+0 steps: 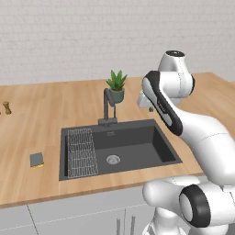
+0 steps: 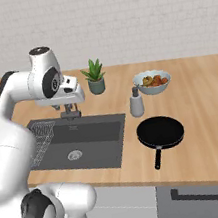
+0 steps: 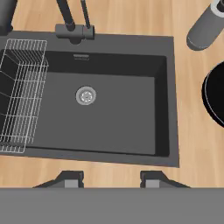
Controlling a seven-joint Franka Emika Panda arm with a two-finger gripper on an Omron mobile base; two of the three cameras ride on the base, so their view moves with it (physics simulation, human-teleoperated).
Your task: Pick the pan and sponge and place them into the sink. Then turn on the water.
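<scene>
The pan (image 2: 160,132) lies flat on the wooden table (image 2: 203,114) in the lower right of the right base view, just right of the sink (image 2: 92,134). Its thin handle runs toward the lower edge of the frame, leaning slightly left, so its long axis points at the table's front edge. In the hand view a black arc of it shows at the right edge.

The sponge (image 1: 36,159) sits flat on the table at the lower left of the left base view, left of the sink and apart from it, grey face up over a yellow layer.

The sink is a dark basin sunk into the table, its long side running across the frame, with a silver drain (image 3: 85,95) and a wire rack (image 3: 19,94) at its left end. A dark faucet (image 1: 108,108) stands at its back rim.

The end effector (image 3: 111,183) hovers above the sink, its jaws partly apart and holding nothing.

Behind the faucet is a potted plant (image 2: 95,77); to the right stand a grey dispenser bottle (image 2: 136,103) and a fruit bowl (image 2: 152,82). A white brick wall (image 2: 115,18) backs the table.
</scene>
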